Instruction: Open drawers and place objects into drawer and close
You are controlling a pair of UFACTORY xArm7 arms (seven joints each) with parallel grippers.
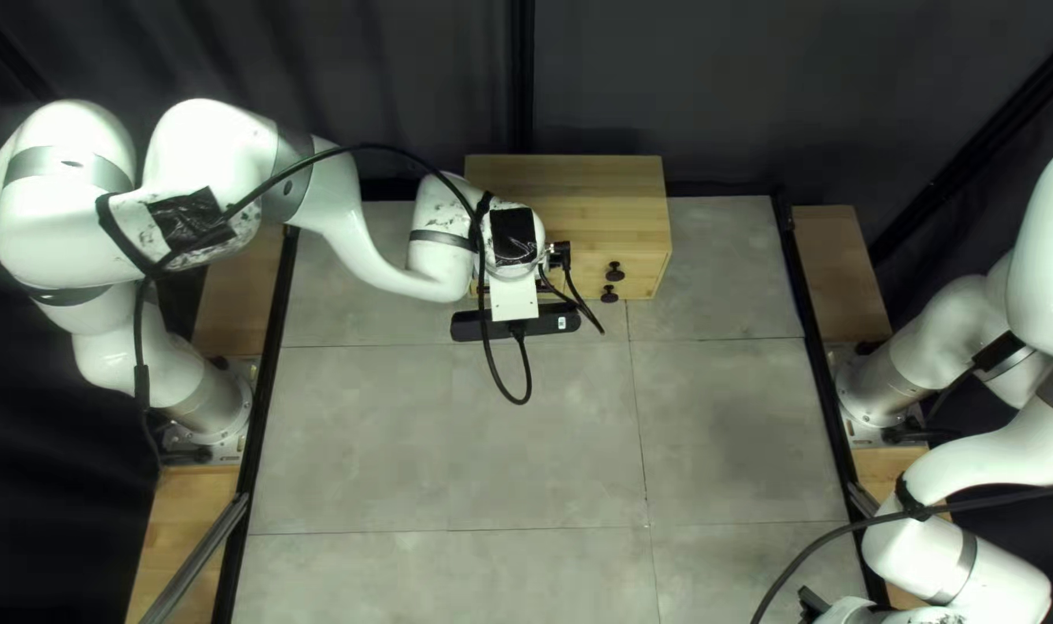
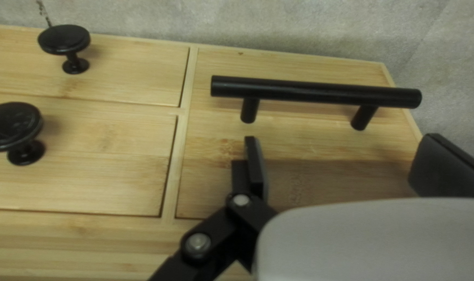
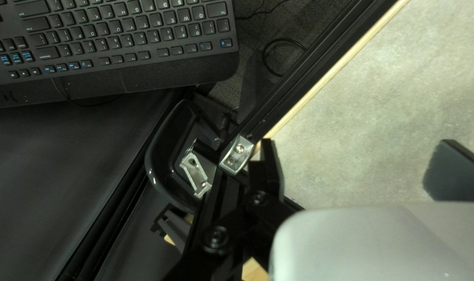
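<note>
pale wood-grained drawer unit, black knobs, black bar handle, mottled grey tabletop

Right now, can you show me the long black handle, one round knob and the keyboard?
Handle (image 2: 316, 92): left wrist view, on the middle of its long bar.
Knob (image 2: 64, 39): left wrist view, on its round top.
Keyboard (image 3: 117, 41): right wrist view, on its keys.
</note>
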